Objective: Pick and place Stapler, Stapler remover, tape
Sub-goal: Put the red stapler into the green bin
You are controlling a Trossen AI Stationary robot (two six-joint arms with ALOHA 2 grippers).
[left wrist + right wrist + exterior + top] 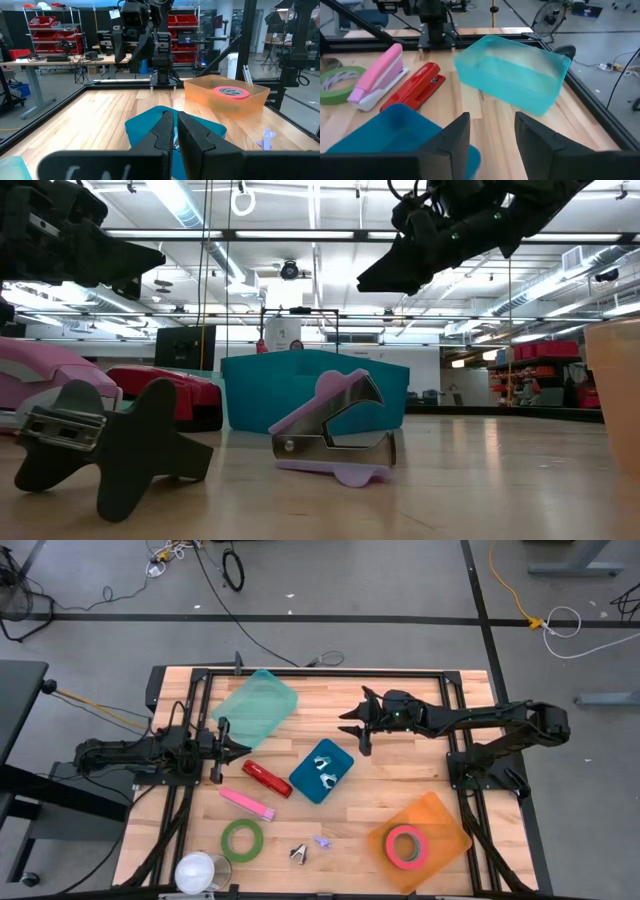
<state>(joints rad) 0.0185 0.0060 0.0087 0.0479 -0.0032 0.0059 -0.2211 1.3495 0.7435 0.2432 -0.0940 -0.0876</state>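
A red stapler (266,779) and a pink stapler (246,803) lie on the table left of centre, with a green tape roll (242,839) lying flat nearer the front. A black stapler remover (299,853) and a purple one (322,840) lie near the front edge. A silver remover (325,764) lies in the blue bin (310,783). A pink tape roll (405,844) lies in the orange bin (440,815). My left gripper (235,747) is shut and empty, above the table left of the red stapler. My right gripper (355,725) is open and empty above the blue bin's far side.
A light teal bin (256,707) sits at the far left of centre, between the two grippers. A white round object (197,872) stands at the front left corner. Black frame rails run along the table's left, far and right sides.
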